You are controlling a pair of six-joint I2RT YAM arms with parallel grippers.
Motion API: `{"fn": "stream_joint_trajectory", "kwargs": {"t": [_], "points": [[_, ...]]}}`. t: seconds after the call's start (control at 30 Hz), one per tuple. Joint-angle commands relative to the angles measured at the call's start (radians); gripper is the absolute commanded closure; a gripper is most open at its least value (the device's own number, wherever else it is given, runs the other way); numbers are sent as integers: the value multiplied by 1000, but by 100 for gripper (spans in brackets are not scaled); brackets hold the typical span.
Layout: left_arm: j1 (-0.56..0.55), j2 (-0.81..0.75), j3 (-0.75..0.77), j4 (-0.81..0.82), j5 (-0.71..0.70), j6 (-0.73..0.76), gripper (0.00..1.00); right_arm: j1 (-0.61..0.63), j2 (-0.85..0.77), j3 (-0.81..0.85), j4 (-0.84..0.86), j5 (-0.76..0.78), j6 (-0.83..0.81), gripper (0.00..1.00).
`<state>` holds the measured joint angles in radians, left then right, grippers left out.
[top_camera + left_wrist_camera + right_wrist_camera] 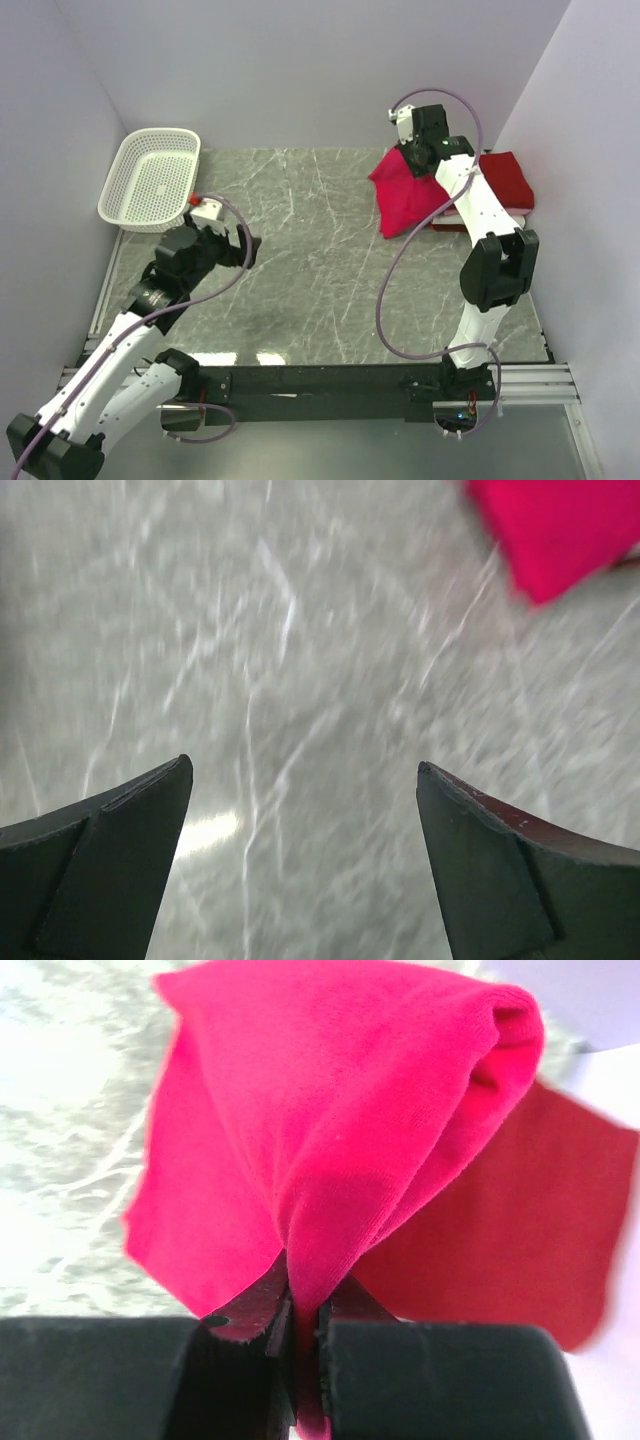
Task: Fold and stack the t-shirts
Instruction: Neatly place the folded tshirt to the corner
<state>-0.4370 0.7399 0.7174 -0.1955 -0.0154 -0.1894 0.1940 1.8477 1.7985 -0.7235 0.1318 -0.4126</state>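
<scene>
shirt: pinkish-red t-shirt point(340, 1110) was bunched, pinched in right pincer point(300, 1345) | crimson t-shirt point(520, 1230) lay folded just beyond it | left pincer point(303, 770) was spread, holding nothing, above surface point(300, 630) | step: probably stacking | next: needed flat lowering onto crimson, then release

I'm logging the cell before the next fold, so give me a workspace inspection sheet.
Surface: grey marbled table, no spills seen.
Job's things: bright pink-red t-shirt bunched at far right; crimson t-shirt folded flat beside it.
Clutter: white lattice basket, far left corner.
End effectors: left end effector open above the table; right end effector shut on the pink-red t-shirt.
Cables: purple cables loop loose along both arms.
Surroundings: plain pale walls on three sides.
</scene>
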Motion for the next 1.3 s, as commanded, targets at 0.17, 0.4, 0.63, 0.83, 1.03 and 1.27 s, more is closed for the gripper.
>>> {"fn": "stream_joint_trajectory", "kwargs": {"t": [0.17, 0.4, 0.63, 0.83, 1.03, 1.27], "points": [[4, 39, 22, -64, 8, 68, 1, -2, -65, 200, -69, 146, -109, 100], [4, 35, 21, -68, 35, 76, 1, -2, -68, 317, -94, 186, -153, 100], [4, 32, 19, -71, 41, 82, 1, -7, -108, 317, -79, 192, -172, 100], [4, 39, 19, -71, 43, 84, 1, -33, -117, 320, -85, 177, -173, 100], [4, 50, 19, -74, 42, 85, 0, -56, -148, 295, -76, 143, -170, 100], [4, 59, 19, -73, 38, 88, 1, -77, -170, 321, -48, 132, -180, 100]]}}
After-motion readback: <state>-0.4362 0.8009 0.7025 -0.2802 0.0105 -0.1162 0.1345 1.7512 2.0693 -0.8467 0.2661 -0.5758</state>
